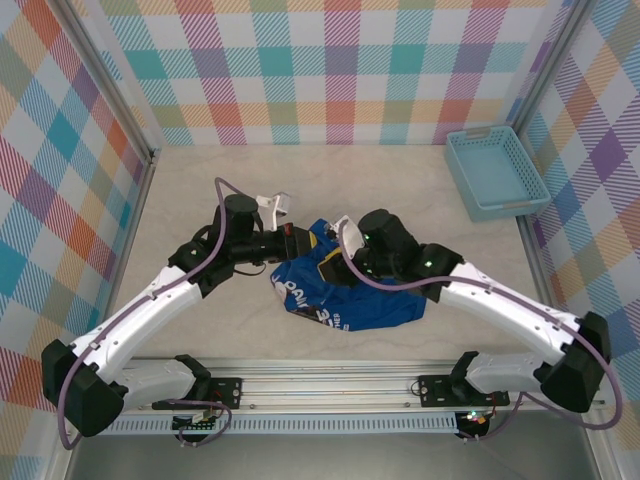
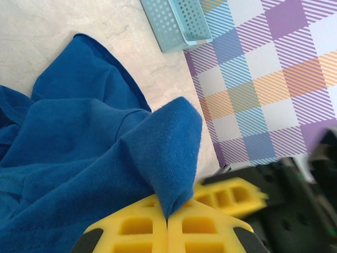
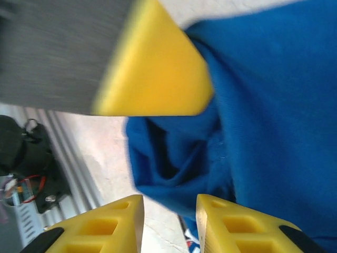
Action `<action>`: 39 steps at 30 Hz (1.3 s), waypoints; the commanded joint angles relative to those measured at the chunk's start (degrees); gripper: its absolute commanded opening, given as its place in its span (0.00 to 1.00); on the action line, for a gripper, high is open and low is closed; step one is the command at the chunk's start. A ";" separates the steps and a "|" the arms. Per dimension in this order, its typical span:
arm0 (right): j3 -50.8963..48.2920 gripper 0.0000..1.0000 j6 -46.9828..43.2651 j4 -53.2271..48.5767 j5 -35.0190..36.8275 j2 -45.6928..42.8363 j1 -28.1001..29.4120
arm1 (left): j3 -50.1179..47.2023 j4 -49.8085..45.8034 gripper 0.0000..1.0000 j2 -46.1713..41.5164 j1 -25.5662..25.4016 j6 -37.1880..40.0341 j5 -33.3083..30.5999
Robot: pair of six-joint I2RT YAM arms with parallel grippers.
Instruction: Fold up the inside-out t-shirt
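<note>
The inside-out t-shirt [image 1: 345, 300], royal blue with white print showing on a fold, lies bunched in the middle of the table. My left gripper [image 1: 297, 243] is at its upper left edge. In the left wrist view, the yellow fingers [image 2: 138, 227] are shut on a raised peak of the blue cloth [image 2: 168, 153]. My right gripper [image 1: 343, 252] is close beside it over the shirt's top. Its jaws stand open in the right wrist view [image 3: 168, 221], with a hanging fold of the shirt [image 3: 179, 158] just beyond the gap. A blurred yellow finger [image 3: 158, 68] of the left gripper crosses the top.
A light-blue plastic lattice basket [image 1: 495, 172] stands at the back right by the wall, also seen in the left wrist view [image 2: 176, 23]. Checked walls close in the pale table [image 1: 200, 190]. A metal rail [image 1: 340, 385] runs along the near edge.
</note>
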 commanded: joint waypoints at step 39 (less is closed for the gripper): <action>-10.95 0.00 5.49 13.67 -19.49 -9.73 -13.69 | -5.07 3.18 0.00 -5.97 6.80 -1.97 -2.31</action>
